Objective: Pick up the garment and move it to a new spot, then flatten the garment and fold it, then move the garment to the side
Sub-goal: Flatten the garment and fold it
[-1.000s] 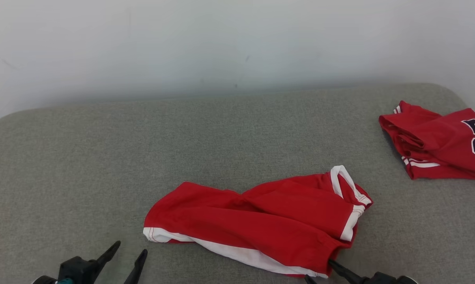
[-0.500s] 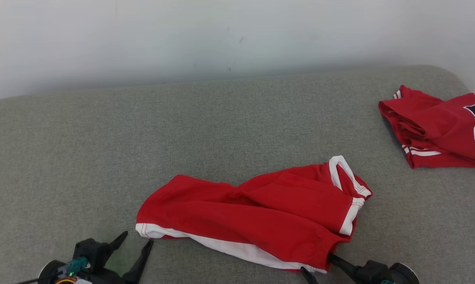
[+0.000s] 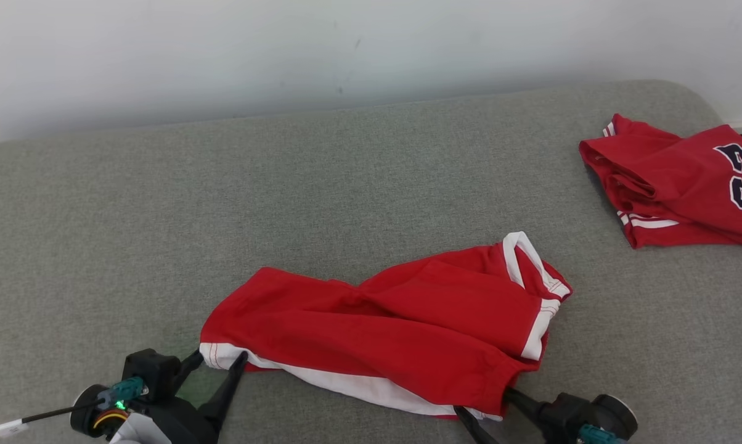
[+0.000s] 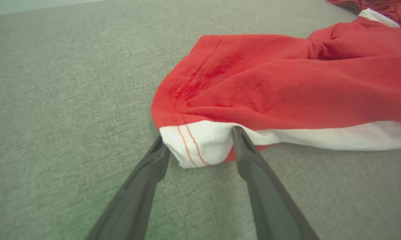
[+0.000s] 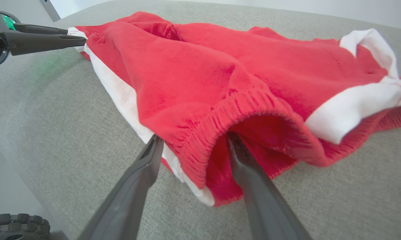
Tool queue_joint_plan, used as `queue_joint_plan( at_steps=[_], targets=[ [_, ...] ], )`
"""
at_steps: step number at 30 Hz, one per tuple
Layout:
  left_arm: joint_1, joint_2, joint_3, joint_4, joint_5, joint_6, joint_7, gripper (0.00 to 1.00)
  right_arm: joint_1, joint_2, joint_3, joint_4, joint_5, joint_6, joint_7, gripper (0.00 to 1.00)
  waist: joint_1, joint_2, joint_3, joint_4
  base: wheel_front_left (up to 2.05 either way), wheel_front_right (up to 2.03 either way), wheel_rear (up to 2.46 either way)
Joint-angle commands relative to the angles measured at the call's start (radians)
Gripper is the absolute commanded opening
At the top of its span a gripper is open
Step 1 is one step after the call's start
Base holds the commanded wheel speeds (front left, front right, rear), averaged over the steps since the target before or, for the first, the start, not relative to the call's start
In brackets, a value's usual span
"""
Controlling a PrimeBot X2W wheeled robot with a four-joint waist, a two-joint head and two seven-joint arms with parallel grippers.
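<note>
garment [image 3: 377, 327] lay rumpled, left gripper [image 3: 220, 356] and right gripper [image 3: 482, 402] both unclenched and straddling its hem corner [image 4: 197, 146] and waistband [image 5: 227, 110], likely so a two-point pinch could lift it.

We've got one marking to call: big navy digits edged in white on the folded red jersey [image 3: 673, 185] at far right, turned sideways, clipped by the frame edge. We read 23.
</note>
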Motion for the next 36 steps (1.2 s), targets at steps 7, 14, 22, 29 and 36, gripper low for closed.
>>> queue_joint_plan(
  at_steps=[7, 14, 22, 29, 36],
  targets=[
    [0.030, 0.011, 0.024, -0.063, 0.028, 0.002, -0.003, 0.00, -0.023, 0.012, 0.049, 0.003, 0.041, -0.003, -0.004, 0.00, -0.0002, -0.0001, -0.017, 0.012, 0.00, 0.00, 0.00],
    [0.050, 0.042, 0.121, -0.190, 0.034, 0.002, -0.003, 0.00, -0.043, -0.032, 0.040, -0.105, 0.087, -0.003, -0.005, 0.00, -0.0002, -0.0001, -0.048, 0.014, 0.00, 0.00, 0.00],
    [-0.134, 0.103, 0.094, -0.268, -0.010, 0.002, 0.014, 0.00, -0.197, -0.073, 0.024, -0.195, 0.176, -0.003, -0.004, 0.00, -0.0002, -0.0001, -0.024, -0.005, 0.00, 0.00, 0.00],
    [-0.528, 0.103, 0.112, -0.245, -0.115, 0.002, 0.131, 0.00, -0.523, -0.094, 0.012, -0.209, 0.322, -0.003, 0.027, 0.00, -0.0002, -0.0001, 0.140, -0.008, 0.00, 0.00, 0.00],
    [-0.976, 0.047, 0.140, -0.109, -0.133, 0.002, 0.205, 0.00, -0.948, -0.093, -0.031, -0.122, 0.487, -0.003, 0.113, 0.00, -0.0002, -0.0001, 0.346, -0.005, 0.00, 0.00, 0.00]
  ],
)
